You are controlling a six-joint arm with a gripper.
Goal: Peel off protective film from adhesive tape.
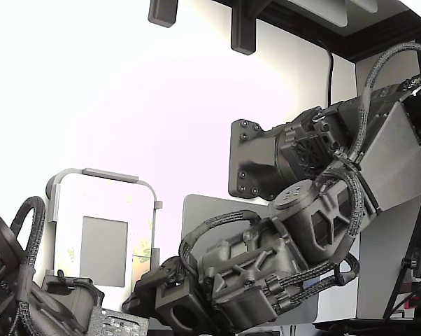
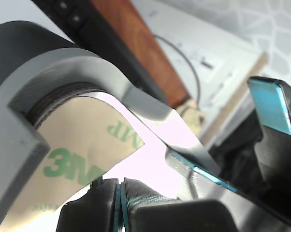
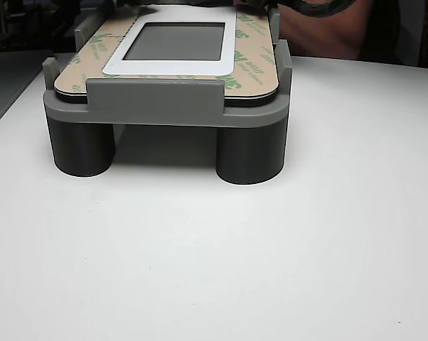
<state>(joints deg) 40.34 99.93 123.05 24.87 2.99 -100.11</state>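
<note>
The panel sits in a grey fixture [image 3: 164, 99] raised on round legs, with raised tabs at its edges. This appears intended to keep the panel from sliding while film is pulled and to leave its edges open to approach.

The protective film [image 3: 253, 53] lies as a pale strip with green print around the panel border, at upper centre of the other view. In the exterior view it shows at the panel's right edge [image 1: 142, 255], lower left of frame. In the wrist view it fills the lower left, a lifted corner [image 2: 94, 145] standing clear of the fixture's curved rim [image 2: 63, 70].

The hand [image 2: 120, 195] sits at lower centre of the wrist view. Its 2 fingers are pressed together, blue pads meeting at a thin seam just below the film's edge. Whether film is caught in that seam cannot be told. A separate blue-faced part [image 2: 269, 108] stands at right.

In the exterior view the arm [image 1: 266, 273] reaches down from upper right to lower centre, wrist low beside the fixture. The white worktop [image 3: 271, 270] carries the fixture.
</note>
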